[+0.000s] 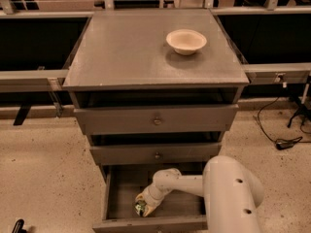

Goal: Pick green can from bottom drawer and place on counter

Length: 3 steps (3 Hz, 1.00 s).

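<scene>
- The bottom drawer point(123, 194) is pulled open, below the two shallower drawers, which are nearly closed.
- The green can point(140, 208) lies in it, near the front wall and left of the middle.
- The gripper point(145, 206) is down inside the drawer, right at the can; I cannot tell whether it has hold of it.
- A cream bowl point(186, 41) sits near the surface's point(126, 47) far right corner.

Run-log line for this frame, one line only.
stage: grasp | claw: inside bottom drawer, at green can | counter: bowl, can not yet placed
</scene>
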Available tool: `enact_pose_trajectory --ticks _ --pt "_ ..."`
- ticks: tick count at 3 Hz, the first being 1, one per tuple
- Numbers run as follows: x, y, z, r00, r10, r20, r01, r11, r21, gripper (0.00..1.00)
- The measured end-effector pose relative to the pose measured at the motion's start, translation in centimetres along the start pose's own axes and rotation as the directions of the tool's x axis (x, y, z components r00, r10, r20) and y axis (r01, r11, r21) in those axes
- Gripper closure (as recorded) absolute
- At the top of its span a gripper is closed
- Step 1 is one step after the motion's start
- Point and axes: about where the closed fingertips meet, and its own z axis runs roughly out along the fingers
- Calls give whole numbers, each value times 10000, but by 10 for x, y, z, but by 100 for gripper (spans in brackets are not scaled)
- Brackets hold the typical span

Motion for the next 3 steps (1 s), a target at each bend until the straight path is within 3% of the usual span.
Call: enact_pose_trajectory --ticks 1,2,3 --pt "9 8 -43 9948 995 -214 -972 9913 890 100" --pt "39 13 -86 9599 2801 -131 -2734 9452 1785 100" --pt "66 16 -123 8939 4463 412 -4420 8626 2462 100"
